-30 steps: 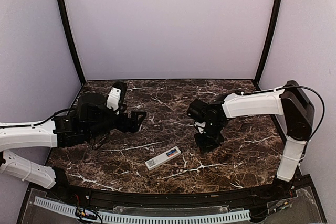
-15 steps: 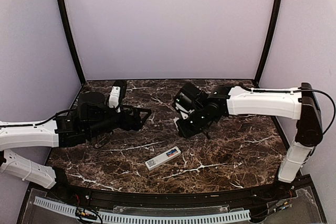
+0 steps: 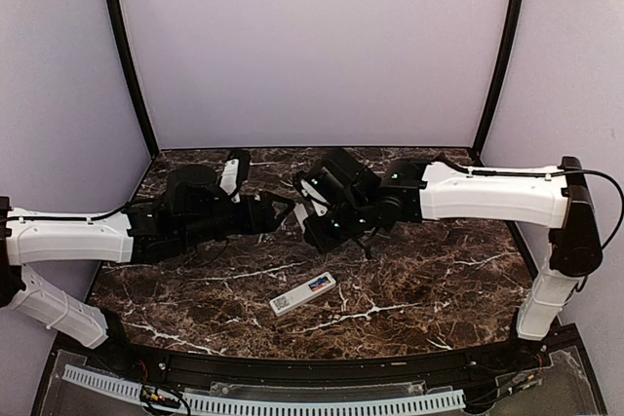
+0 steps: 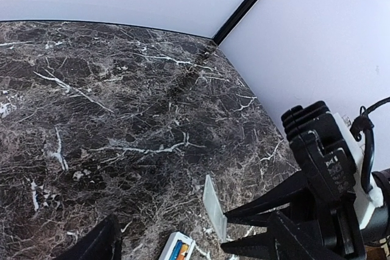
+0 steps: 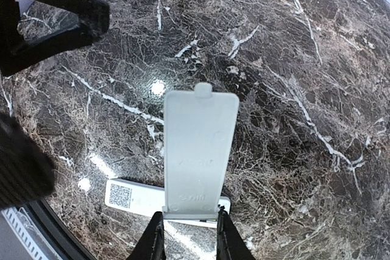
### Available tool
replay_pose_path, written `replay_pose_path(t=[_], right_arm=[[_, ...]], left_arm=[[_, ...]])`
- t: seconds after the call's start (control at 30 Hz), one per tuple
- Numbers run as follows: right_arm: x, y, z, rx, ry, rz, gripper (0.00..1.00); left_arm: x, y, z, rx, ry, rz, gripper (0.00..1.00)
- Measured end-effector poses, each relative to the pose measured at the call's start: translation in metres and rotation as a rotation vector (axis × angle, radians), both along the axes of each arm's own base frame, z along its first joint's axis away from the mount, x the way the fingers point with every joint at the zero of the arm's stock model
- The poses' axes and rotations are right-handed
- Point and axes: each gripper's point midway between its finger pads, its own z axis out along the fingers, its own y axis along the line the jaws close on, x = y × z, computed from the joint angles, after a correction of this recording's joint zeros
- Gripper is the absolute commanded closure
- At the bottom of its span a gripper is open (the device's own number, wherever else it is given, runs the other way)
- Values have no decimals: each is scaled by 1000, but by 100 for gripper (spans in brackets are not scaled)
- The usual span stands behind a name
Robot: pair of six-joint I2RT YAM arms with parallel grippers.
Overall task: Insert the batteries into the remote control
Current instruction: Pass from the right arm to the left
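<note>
The white remote control [image 3: 302, 293] lies back up on the marble near the front middle, and the orange and blue batteries [image 3: 318, 284] sit in its recess. They also show in the left wrist view [image 4: 178, 250]. My right gripper [image 3: 310, 223] is shut on the flat pale cover piece [image 5: 198, 150] and holds it in the air above the remote [image 5: 131, 196]. My left gripper [image 3: 281, 208] is open and empty, level with the cover [image 4: 214, 208] and just to its left. Both of its fingers [image 4: 97, 245] show at the bottom of its wrist view.
The dark marble table [image 3: 429, 270] is walled by pale panels at the back and sides. A black rim and a white slotted strip [image 3: 263, 401] run along its near edge. Both arms meet over the table's middle.
My right gripper has risen from the table right of centre and swung left with the cover. My left gripper has reached to the right, towards it. The remote has not moved.
</note>
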Motion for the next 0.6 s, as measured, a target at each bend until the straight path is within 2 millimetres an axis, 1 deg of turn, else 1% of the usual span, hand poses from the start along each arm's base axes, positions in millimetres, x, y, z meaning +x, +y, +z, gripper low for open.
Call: replay_pose_path(t=[0.13, 0.17, 0.27, 0.37, 0.5, 0.57, 0.6], right_arm=[[1, 5, 5, 13, -22, 8, 81], [1, 5, 6, 15, -27, 9, 81], [0, 7, 9, 14, -40, 16, 81], [-2, 10, 12, 18, -51, 25, 81], [-2, 13, 16, 32, -63, 30, 81], [-2, 13, 18, 37, -67, 32, 81], [-3, 14, 19, 40, -69, 35, 81]], left_arm=[[2, -8, 2, -22, 16, -11, 32], [2, -9, 2, -26, 21, -14, 36], [3, -11, -4, -27, 43, -12, 45], [4, -12, -10, -21, 58, -11, 51], [6, -16, -9, -27, 64, -11, 60], [6, -16, -9, -29, 66, -11, 66], [6, -16, -9, -31, 68, -10, 70]])
